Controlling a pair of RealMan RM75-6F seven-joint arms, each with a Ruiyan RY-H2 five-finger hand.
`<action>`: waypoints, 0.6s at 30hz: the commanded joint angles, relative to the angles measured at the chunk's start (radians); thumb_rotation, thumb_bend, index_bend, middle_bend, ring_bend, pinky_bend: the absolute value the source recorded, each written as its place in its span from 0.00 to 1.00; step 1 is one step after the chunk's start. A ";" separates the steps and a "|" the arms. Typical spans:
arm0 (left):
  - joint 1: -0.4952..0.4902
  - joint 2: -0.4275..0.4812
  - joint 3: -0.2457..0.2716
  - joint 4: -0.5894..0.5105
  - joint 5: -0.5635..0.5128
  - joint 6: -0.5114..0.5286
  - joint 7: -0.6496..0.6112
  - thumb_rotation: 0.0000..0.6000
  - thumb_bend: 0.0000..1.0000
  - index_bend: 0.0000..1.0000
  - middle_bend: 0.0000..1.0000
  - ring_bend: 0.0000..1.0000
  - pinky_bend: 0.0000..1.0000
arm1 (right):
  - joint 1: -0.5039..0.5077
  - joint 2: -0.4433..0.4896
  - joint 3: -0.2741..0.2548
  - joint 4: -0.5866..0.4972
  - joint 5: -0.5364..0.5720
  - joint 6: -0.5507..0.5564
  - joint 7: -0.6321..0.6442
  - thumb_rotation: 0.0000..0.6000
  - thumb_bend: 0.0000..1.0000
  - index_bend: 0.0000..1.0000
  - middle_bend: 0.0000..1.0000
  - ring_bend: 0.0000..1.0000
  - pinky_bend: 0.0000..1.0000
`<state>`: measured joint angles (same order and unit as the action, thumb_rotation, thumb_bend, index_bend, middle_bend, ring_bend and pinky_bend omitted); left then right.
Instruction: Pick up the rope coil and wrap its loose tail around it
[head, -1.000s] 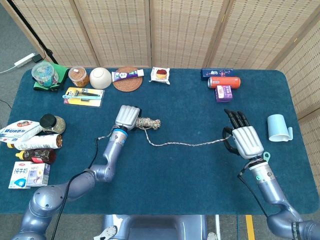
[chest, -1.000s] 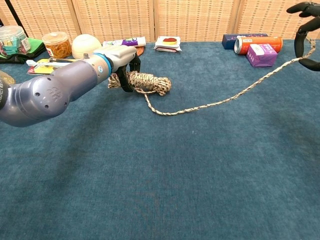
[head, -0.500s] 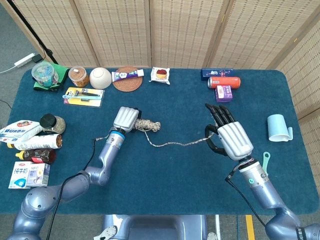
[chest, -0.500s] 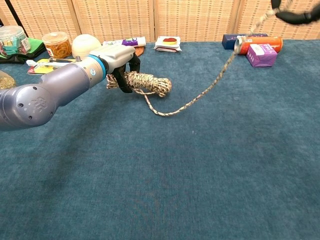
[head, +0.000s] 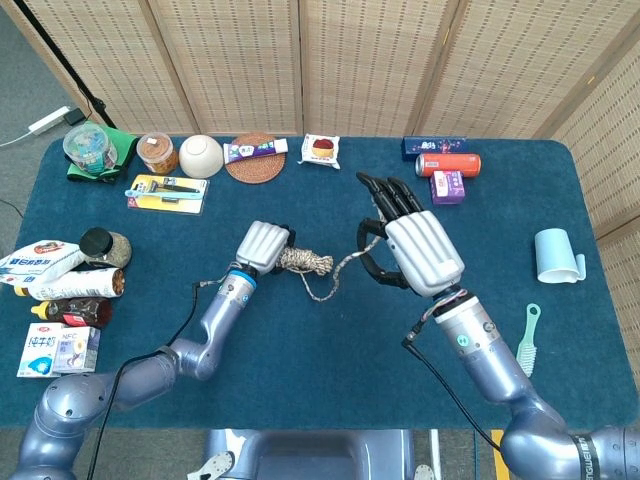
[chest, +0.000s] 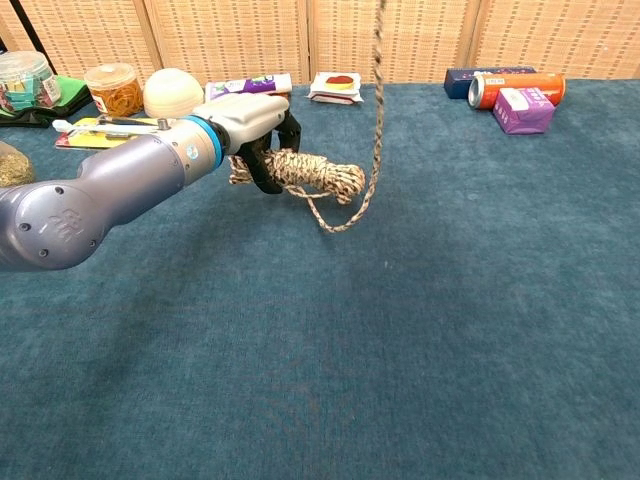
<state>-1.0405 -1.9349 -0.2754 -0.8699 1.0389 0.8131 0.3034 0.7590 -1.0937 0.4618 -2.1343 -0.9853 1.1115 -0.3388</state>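
Note:
A speckled beige rope coil (head: 306, 263) (chest: 315, 176) hangs just above the blue table, gripped at its left end by my left hand (head: 264, 245) (chest: 255, 125). Its loose tail (head: 335, 277) (chest: 374, 120) loops down from the coil and rises to my right hand (head: 407, 243), which holds it high above the middle of the table. In the chest view the tail runs straight up out of the top edge, and the right hand is out of that frame.
Along the back edge stand a white bowl (head: 200, 155), a woven coaster (head: 250, 158), a snack packet (head: 321, 150), an orange can (head: 448, 164) and a purple box (head: 447, 186). Bottles and packets (head: 60, 285) crowd the left edge. A light-blue cup (head: 556, 256) sits at right.
My right hand has swung left and upward with the tail, from the right side to just beside the coil. The tail went from stretching sideways up to my right hand to hanging near vertical. The coil shifted slightly right.

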 joint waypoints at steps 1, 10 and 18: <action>0.010 0.009 0.014 -0.024 0.025 0.007 -0.010 1.00 0.44 0.59 0.47 0.48 0.61 | 0.086 -0.029 0.065 0.024 0.128 0.005 -0.033 1.00 0.46 0.64 0.00 0.00 0.00; 0.026 0.027 0.028 -0.096 0.049 0.021 0.012 1.00 0.45 0.59 0.47 0.48 0.61 | 0.156 -0.083 0.062 0.140 0.255 0.026 -0.048 1.00 0.47 0.64 0.00 0.00 0.00; 0.027 0.035 0.027 -0.128 0.054 0.035 0.054 1.00 0.44 0.59 0.47 0.48 0.61 | 0.245 -0.103 0.113 0.203 0.378 0.035 -0.080 1.00 0.47 0.64 0.00 0.00 0.00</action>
<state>-1.0129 -1.9007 -0.2483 -0.9965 1.0939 0.8490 0.3559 0.9827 -1.1928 0.5586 -1.9495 -0.6360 1.1431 -0.4023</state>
